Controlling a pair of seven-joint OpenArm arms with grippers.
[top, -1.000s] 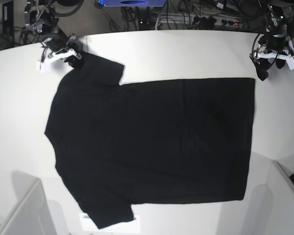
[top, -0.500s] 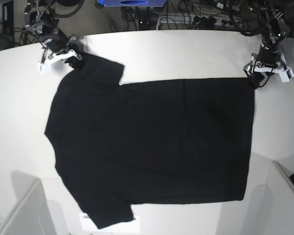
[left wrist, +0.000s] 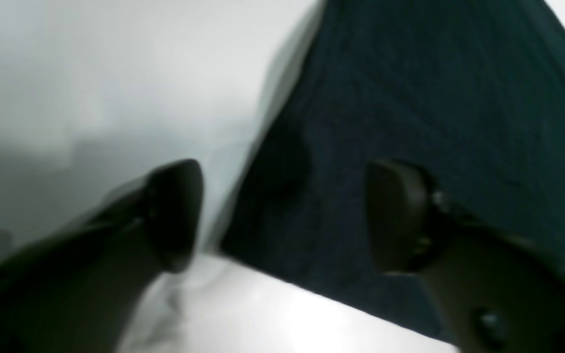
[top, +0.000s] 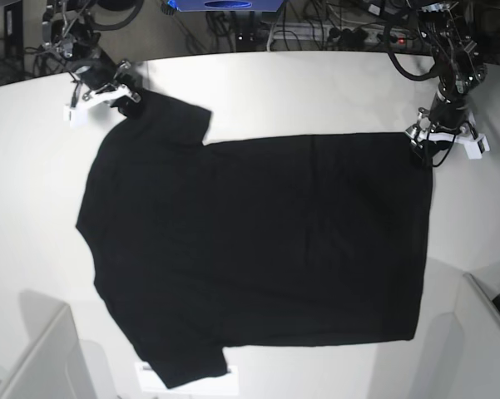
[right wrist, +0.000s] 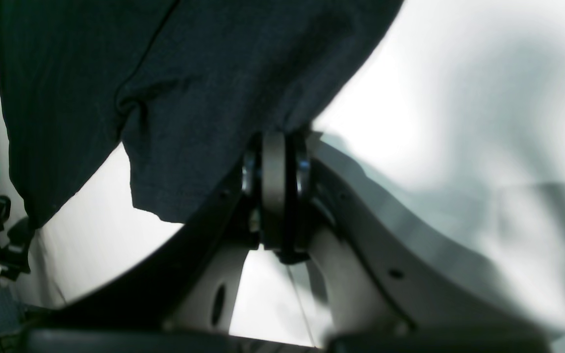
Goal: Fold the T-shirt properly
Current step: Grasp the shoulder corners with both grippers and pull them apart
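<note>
A: Near edge first. The T-shirt lies flat on the white desk, plain black side up. One sleeve reaches the near edge at bottom left, its tip close to the frame's cut. Grey boxy shapes sit in both near corners, cropped, not identifiable.

B: Print side?

A: Hidden, face down or not in view. Collar also hard to pick out, black on black.

B: Far side, the arms?

A: Far right: left gripper at the hem corner. In the left wrist view the left gripper has its fingers parted, one over bare desk, the other over the T-shirt, the cloth edge between them. Blurred; cannot tell whether either pad touches the fabric.

B: Far left?

A: Right gripper at the far sleeve. Right wrist view shows the right gripper pressed together on the T-shirt edge, cloth bunched at the pinch. The fingers meet with no gap. Cables and gear beyond the desk, far side, too cluttered to name.
</note>
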